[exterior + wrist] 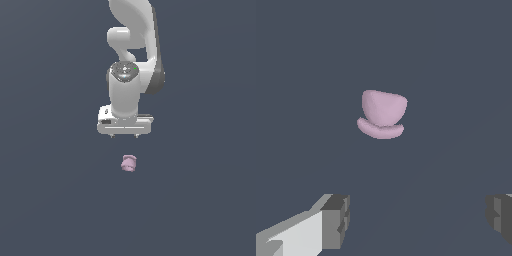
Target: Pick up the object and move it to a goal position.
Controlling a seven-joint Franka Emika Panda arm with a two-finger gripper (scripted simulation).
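Note:
The object (128, 163) is a small pale pink-lilac stubby piece lying on the dark grey floor, just below the gripper in the exterior view. It also shows in the wrist view (383, 115), with a wider body and a narrower stepped end. My white gripper (124, 136) hangs from the arm and points down, close to the object but apart from it. In the wrist view the gripper (418, 220) is open and empty, its two grey fingertips (336, 220) set wide apart, with the object ahead of them and not between them.
The floor (50, 200) is a plain dark grey surface all around. The white arm (131, 60) rises behind the gripper toward the top of the exterior view.

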